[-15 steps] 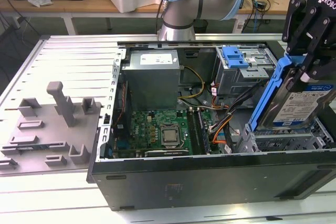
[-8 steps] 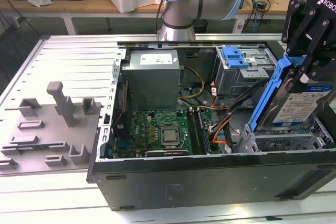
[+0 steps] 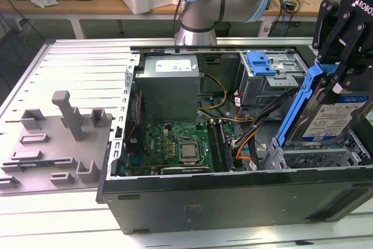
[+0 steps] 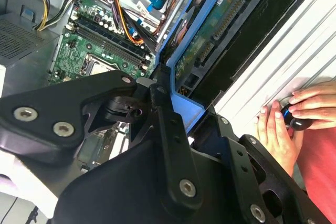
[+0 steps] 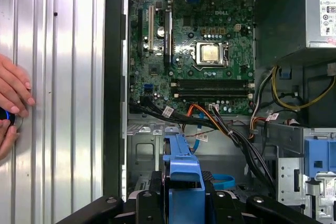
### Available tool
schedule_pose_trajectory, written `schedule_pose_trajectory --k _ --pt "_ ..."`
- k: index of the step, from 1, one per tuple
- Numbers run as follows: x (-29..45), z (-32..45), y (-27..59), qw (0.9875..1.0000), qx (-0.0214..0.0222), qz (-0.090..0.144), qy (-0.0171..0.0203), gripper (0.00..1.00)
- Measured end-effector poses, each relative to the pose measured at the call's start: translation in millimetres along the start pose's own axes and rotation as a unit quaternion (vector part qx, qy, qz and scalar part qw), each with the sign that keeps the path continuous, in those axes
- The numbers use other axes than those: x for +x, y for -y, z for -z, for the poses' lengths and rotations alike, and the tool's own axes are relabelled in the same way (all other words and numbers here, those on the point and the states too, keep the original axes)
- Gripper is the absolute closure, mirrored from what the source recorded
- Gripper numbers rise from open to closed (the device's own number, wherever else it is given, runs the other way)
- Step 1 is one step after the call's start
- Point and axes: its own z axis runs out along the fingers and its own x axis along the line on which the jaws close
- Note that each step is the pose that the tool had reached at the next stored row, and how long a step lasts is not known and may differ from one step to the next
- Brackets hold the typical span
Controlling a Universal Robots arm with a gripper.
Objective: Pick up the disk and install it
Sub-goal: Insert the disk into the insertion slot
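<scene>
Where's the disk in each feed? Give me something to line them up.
Exterior view: the disk tilted at the exterior view's right, held by the gripper above the drive bay.
Second wrist view: its green circuit-board underside, just past the gripper's black links.
First wrist view: its blue carrier, edge-on between the gripper's black parts.
Shared landmark: the CPU socket.

My gripper (image 3: 340,77) holds the disk (image 3: 335,118) by its top edge, tilted steeply, lower end inside the case (image 3: 233,199).
</scene>
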Motion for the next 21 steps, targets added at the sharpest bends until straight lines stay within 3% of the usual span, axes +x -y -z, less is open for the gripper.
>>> schedule_pose_trajectory --k 21 --pt "0.0 -9.4 0.5 1.0 0.0 0.0 0.0001 0.63"
